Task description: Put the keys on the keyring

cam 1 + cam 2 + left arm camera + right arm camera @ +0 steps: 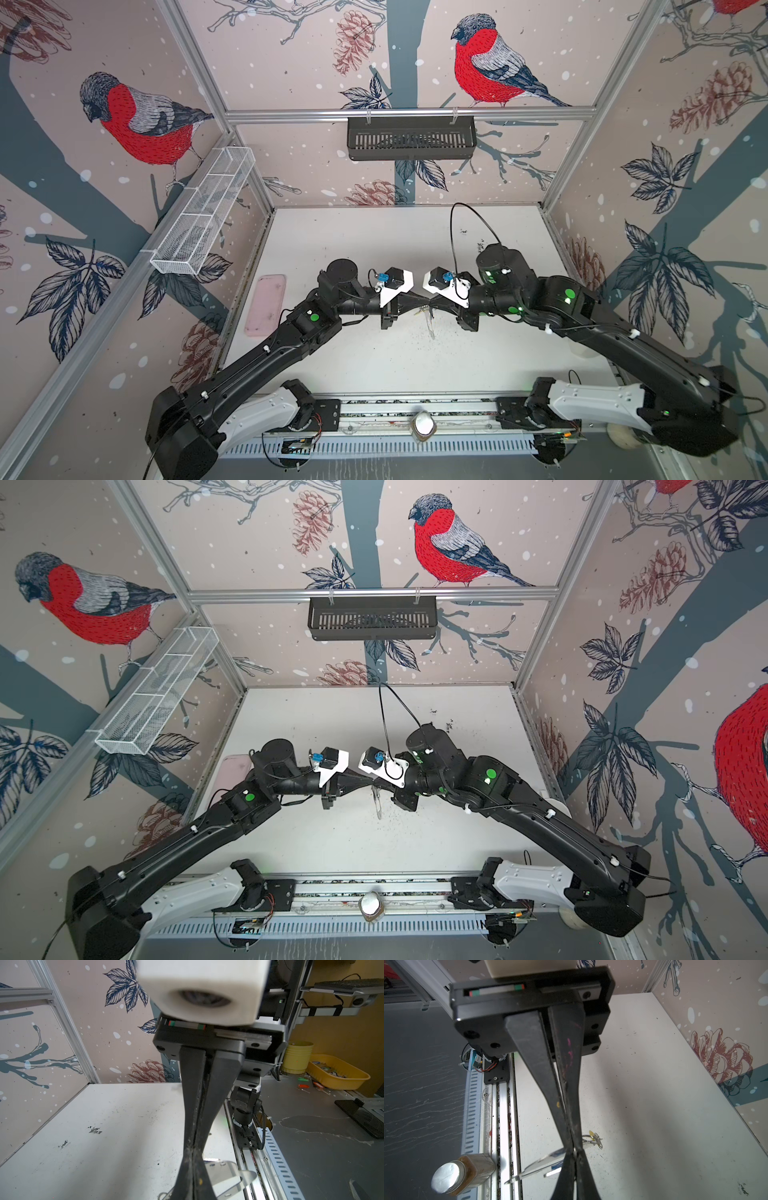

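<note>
Both arms reach in over the middle of the white tabletop and meet tip to tip, well above its surface. The right end effector is pinched down tight on the edge of the keyring, and the flat clear plastic tag hangs free in the air just under the meeting point, tilted and touching nothing below. The left end effector is closed hard as well, its tips pressed up against the right one's. I can't make out what it has between them, if anything. A yellow key tag and a bunch of thin metal rings hang just beside the tips. A pink tray lies on the tabletop off to the left, well apart from all this. A foil-lidded jar stands by the front rail.
</note>
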### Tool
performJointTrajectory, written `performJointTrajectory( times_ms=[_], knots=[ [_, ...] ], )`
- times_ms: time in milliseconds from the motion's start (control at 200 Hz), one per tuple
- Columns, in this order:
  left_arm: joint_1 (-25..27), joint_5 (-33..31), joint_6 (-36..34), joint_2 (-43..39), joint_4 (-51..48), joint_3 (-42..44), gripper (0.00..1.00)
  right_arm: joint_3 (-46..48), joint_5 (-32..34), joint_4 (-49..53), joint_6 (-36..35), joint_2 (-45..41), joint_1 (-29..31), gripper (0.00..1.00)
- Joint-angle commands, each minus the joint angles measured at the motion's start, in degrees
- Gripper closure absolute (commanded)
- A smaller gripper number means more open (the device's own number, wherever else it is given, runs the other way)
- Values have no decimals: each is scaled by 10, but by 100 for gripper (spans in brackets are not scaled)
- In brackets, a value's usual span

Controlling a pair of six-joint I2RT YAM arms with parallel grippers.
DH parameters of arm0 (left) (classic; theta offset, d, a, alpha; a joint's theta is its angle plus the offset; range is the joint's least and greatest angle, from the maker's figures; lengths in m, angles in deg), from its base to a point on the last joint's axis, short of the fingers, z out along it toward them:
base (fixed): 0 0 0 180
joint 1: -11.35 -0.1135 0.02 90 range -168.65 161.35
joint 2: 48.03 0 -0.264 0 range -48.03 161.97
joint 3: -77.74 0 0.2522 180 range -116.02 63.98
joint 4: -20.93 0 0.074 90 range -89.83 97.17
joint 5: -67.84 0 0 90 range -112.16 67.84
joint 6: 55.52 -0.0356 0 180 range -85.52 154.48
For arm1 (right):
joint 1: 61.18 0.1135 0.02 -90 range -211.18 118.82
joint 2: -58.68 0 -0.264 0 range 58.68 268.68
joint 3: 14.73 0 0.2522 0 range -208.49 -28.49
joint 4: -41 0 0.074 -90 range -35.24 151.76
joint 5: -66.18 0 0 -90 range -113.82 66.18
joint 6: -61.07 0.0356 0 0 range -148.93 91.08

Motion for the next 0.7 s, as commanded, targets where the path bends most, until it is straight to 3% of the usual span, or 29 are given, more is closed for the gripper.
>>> performJointTrajectory(
  times_ms=[0,385,695],
  knots=[
    [1,-31,44,-7,94,27,100,26,-8,-94,41,-25,2,99],
    [2,-30,128,-16,293,102,100,168,26,-230,134,-127,3,81],
    [2,-10,167,-2,391,126,100,221,16,-293,156,-145,4,82]
  ],
)
